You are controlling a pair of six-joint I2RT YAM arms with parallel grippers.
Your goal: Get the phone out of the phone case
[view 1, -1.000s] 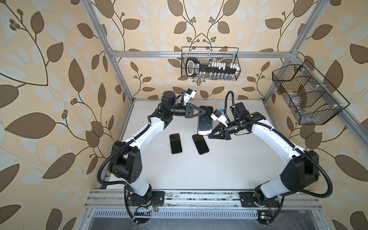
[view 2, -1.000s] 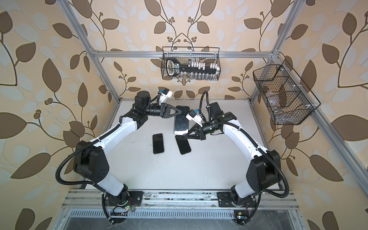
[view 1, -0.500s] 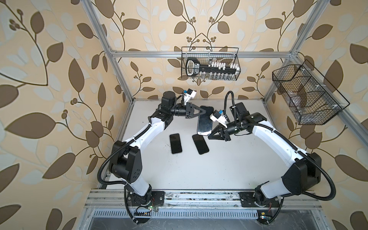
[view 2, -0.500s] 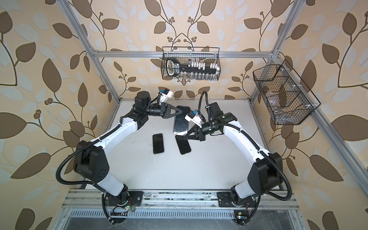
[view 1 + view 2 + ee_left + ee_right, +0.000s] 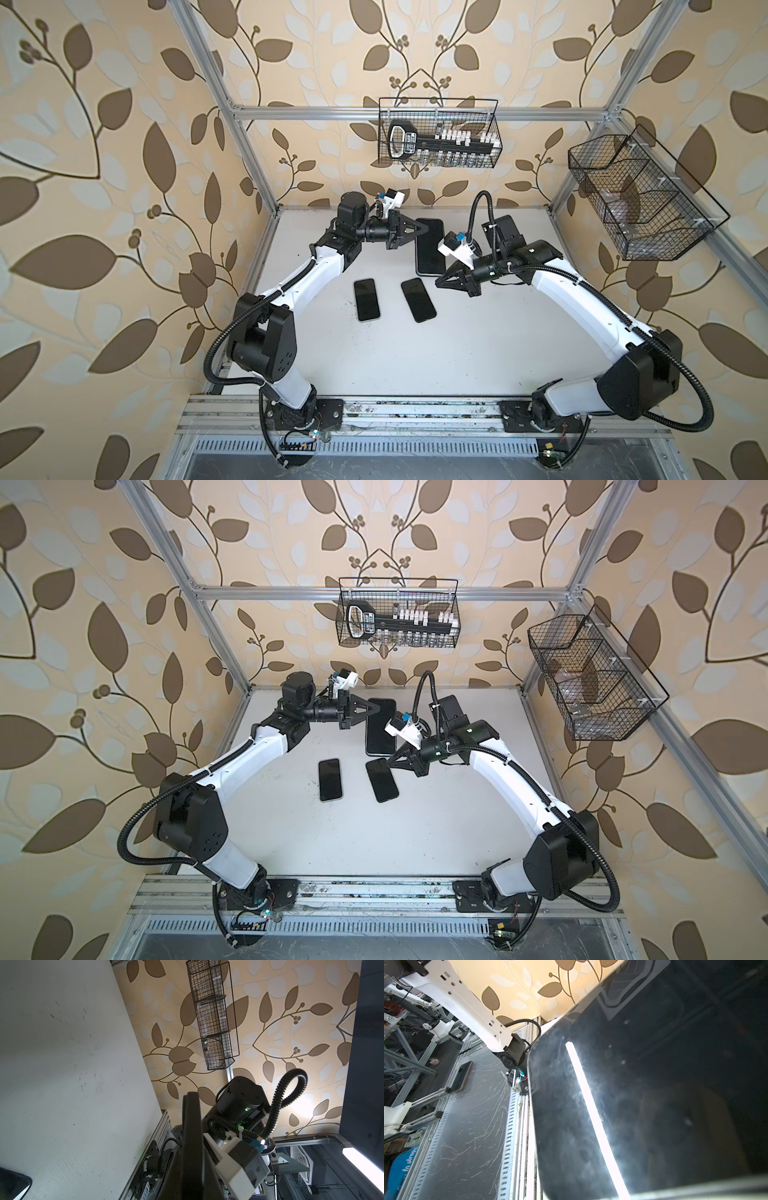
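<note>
Evidently left jaws clamp the phone's (image 5: 429,249) far edge, right jaws are shut just off its near corner.

White tabletop (image 5: 457,353), lightly scuffed; one black phone (image 5: 367,299) and a second black phone (image 5: 418,300) lie flat on it, screens up, side by side near centre, not touching.
</note>
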